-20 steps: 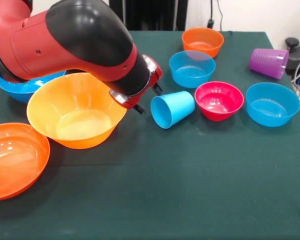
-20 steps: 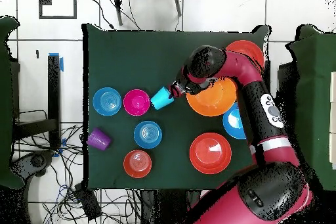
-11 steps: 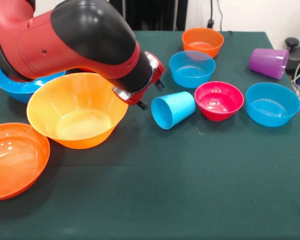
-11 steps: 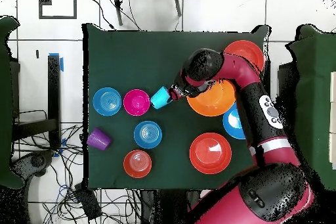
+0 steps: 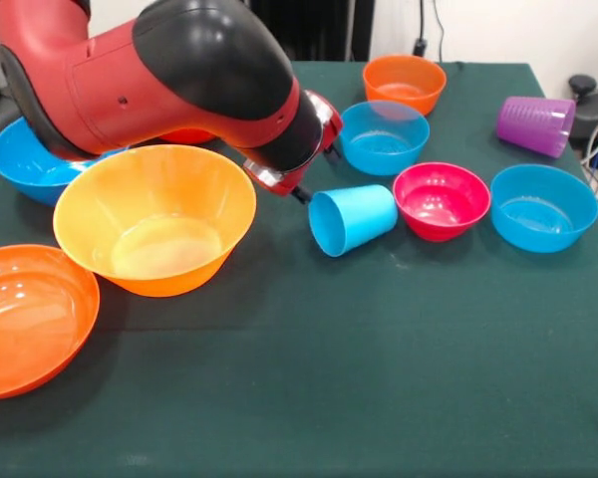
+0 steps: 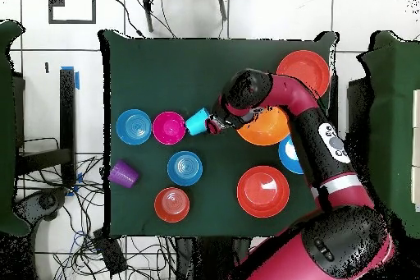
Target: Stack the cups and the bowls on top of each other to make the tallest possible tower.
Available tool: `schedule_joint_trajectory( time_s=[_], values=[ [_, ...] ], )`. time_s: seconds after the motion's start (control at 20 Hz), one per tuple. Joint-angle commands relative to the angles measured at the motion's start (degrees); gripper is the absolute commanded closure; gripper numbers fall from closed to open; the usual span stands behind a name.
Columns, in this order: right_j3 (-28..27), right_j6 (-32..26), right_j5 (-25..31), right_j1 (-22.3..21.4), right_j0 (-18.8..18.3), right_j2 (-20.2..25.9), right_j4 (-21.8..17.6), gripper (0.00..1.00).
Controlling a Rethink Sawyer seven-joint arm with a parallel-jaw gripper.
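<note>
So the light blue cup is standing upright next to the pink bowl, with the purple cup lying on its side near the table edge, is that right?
Not quite. The light blue cup is not upright: the front view shows it lying on its side, open mouth toward the left, beside the pink bowl. The purple cup does lie on its side near the table edge.

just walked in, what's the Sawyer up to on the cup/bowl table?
Nothing is stacked yet. The arm reaches low over the table with its claw right beside the light blue cup, which lies on its side next to the pink bowl. The claw is open, not gripping. The purple cup also lies tipped over. The big yellow-orange bowl and the other bowls sit apart, upright, on the green table.
</note>
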Motion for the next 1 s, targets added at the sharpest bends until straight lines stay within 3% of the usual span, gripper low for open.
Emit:
schedule_joint_trajectory(
  time_s=[0.05, 0.3, 1.0],
  values=[
    [5.4, -4.2, -6.9, 0.6, -0.6, -2.5, -0.6, 0.00],
    [4.2, -5.2, -6.3, 0.4, -0.1, -2.9, -1.1, 0.00],
    [-6.4, -6.8, -2.0, 2.7, 5.8, -3.0, -1.2, 0.00]
  ],
)
